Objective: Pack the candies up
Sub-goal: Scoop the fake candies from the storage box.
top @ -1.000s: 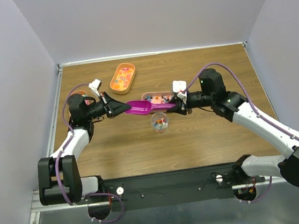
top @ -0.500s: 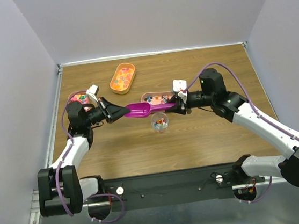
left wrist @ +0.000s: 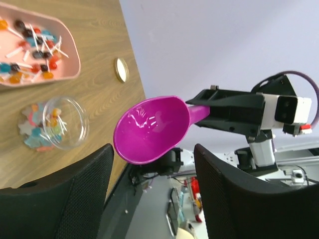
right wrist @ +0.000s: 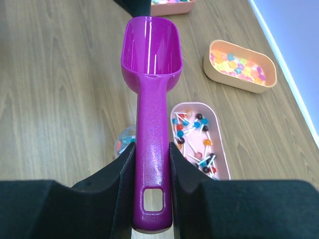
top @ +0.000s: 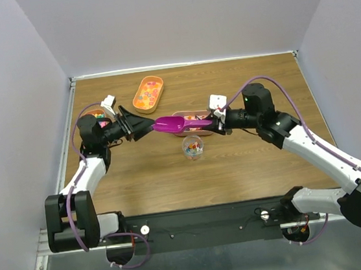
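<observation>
Multicoloured candies (left wrist: 36, 133) are seen heaped in a small clear cup (left wrist: 82, 124), which stands on the wooden table (top: 256, 165) just below and to the near side of the right gripper's (right wrist: 152, 149) fingertips. More sweets, these on short white sticks, are spread in a pink tray (right wrist: 225, 159) lying beneath the same fingertips on the far side. Loose sweets are also held in a peach tray (right wrist: 214, 67), set well apart and farther out from both grippers.

Above the cup, a magenta scoop (right wrist: 152, 99) is clamped by its handle between the right gripper's two fingers and is held roughly level over the table; its bowl is empty. The left gripper (left wrist: 153, 164) is pointed at the bowl from the opposite side, with its jaws spread wide and nothing held between them. Whether its fingertips touch the bowl cannot be told. A small round gold-coloured disc (left wrist: 121, 69) is seen on the right side of the table, well away from the cup.
</observation>
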